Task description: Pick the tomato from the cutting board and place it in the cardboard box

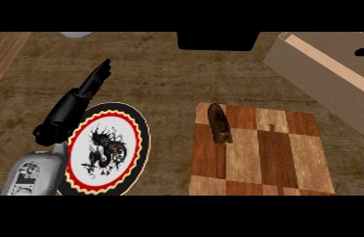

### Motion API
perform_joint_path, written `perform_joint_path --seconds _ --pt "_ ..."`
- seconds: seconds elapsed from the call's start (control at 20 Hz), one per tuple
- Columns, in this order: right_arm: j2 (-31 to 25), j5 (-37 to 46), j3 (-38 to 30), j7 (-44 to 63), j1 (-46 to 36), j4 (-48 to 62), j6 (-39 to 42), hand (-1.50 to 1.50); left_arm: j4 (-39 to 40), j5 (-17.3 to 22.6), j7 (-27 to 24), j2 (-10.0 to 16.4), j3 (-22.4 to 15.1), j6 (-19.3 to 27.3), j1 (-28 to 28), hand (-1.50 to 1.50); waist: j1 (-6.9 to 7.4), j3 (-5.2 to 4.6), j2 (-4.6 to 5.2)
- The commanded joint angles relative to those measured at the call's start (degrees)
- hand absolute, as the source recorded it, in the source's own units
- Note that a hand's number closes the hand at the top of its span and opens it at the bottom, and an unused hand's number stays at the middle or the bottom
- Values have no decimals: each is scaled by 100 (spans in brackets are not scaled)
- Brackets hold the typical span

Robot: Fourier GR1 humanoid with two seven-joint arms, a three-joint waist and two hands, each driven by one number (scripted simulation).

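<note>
The mottled brown counter (156, 82) carries a checkered wooden cutting board (284, 154) near its right front edge; a dark brown elongated item (218, 125), where the tomato should be, lies on the board's far left corner, untouched; a tan cardboard box (320, 62) sits at the far right corner; the left robot hand (74, 103) is open, fingers straight, by a round black-rimmed dragon-print plate (107, 149).

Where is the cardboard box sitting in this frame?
In the head view, the cardboard box is at the upper right of the counter, just beyond the cutting board's far right corner.
</note>
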Motion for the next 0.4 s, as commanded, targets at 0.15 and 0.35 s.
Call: perform_joint_path --seconds 0.15,0.35 --pt "-552 -1298 -1426 625 4 531 -116 -150 -111 69 126 54 46 -77 -100 0 116 3 73" --pt "-642 -1557 -1670 361 440 474 -279 -150 -148 -44 43 -50 -63 7 28 0 109 2 72"
